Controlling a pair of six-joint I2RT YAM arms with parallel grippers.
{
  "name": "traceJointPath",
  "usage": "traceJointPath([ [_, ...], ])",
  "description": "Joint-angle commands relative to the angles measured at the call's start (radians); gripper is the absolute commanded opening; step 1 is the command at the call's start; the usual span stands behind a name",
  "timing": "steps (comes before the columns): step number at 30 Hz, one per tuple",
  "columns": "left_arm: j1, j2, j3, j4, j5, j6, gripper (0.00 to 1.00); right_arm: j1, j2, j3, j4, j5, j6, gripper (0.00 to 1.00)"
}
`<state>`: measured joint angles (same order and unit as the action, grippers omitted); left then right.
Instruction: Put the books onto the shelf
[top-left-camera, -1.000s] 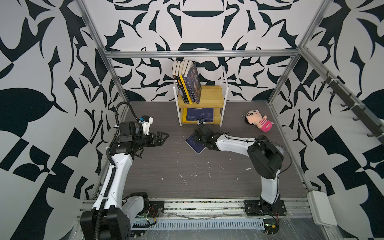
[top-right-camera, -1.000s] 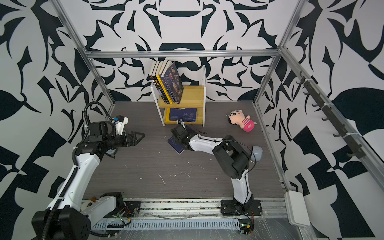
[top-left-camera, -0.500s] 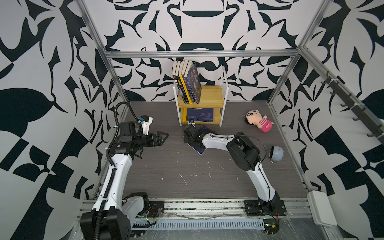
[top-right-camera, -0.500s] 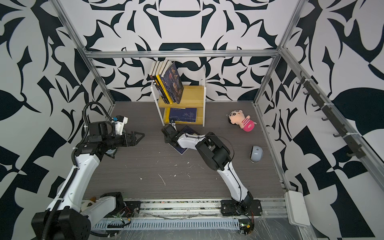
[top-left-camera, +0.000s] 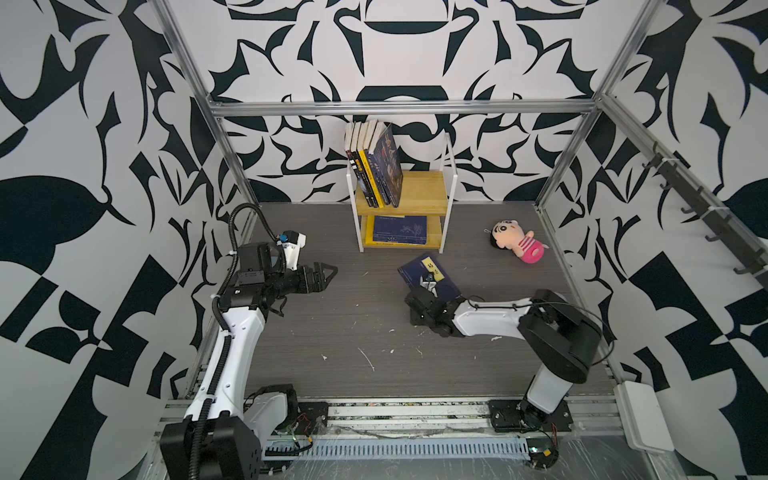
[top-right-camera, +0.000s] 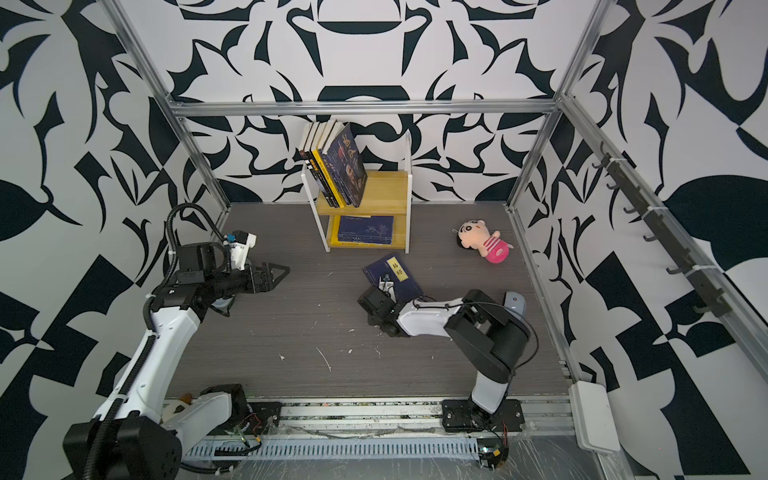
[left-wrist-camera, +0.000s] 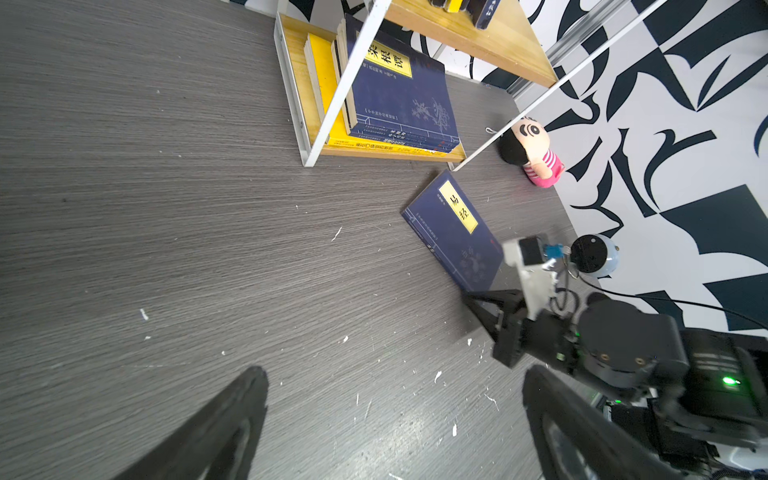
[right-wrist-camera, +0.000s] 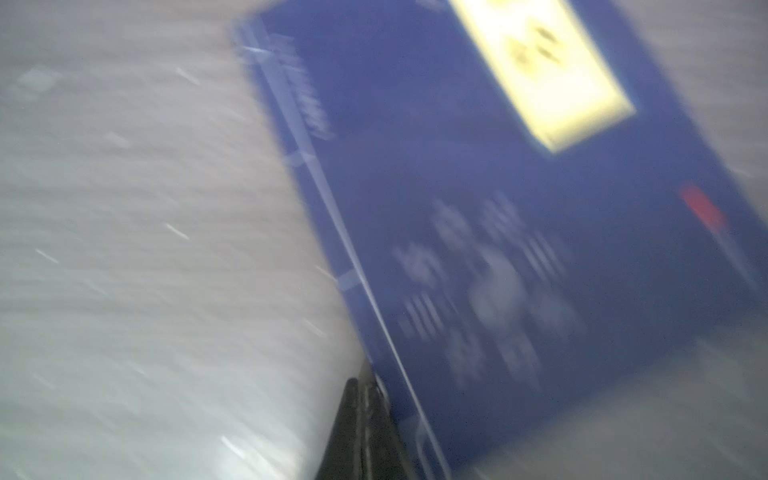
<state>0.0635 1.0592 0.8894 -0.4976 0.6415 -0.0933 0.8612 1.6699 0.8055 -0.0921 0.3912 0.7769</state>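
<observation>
Book (top-left-camera: 420, 271) has slid right since a second ago; right gripper (left-wrist-camera: 478, 301) now sits at its near end. Fingers (right-wrist-camera: 359, 424) pressed together at the near corner; real grip unclear (blur). Book lies flat just off the front right leg of the shelf (top-left-camera: 424, 192), long axis diagonal, label end toward the shelf. Left gripper (top-left-camera: 330, 276) is wide open and empty, near the left edge of the table (top-left-camera: 353, 328).

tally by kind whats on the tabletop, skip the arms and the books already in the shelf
shelf: 1
navy book: 1
plush doll: 1
round grey device: 1
total: 4
</observation>
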Motion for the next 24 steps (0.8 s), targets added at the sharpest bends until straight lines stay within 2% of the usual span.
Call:
traceJointPath([
  [1, 0.003, 0.013, -0.013, 0.003, 0.027, 0.008, 0.99, -0.037, -0.175, -0.003, -0.105, 0.047, -0.030, 0.00],
  [2, 0.003, 0.013, -0.013, 0.003, 0.026, 0.009, 1.00, -0.061, -0.210, -0.002, -0.107, 0.033, -0.047, 0.01],
  [6, 0.002, 0.009, -0.016, 0.003, 0.027, 0.013, 1.00, -0.235, -0.278, -0.003, -0.041, -0.077, -0.120, 0.20],
  [10, -0.001, 0.002, -0.019, 0.003, 0.023, 0.028, 1.00, -0.416, -0.196, 0.019, 0.087, -0.241, -0.197, 0.47],
  [12, -0.003, -0.002, -0.019, -0.002, 0.023, 0.042, 0.99, -0.483, -0.112, 0.057, 0.132, -0.345, -0.232, 0.54],
  [17, -0.008, -0.008, -0.016, -0.014, 0.018, 0.073, 1.00, -0.552, 0.094, 0.180, 0.194, -0.486, -0.318, 0.58],
  [20, -0.008, -0.010, -0.021, -0.013, 0.021, 0.082, 0.99, -0.554, 0.190, 0.237, 0.217, -0.553, -0.340, 0.58],
  [24, -0.009, -0.004, -0.026, -0.014, 0.033, 0.100, 1.00, -0.527, 0.268, 0.247, 0.275, -0.664, -0.318, 0.54],
])
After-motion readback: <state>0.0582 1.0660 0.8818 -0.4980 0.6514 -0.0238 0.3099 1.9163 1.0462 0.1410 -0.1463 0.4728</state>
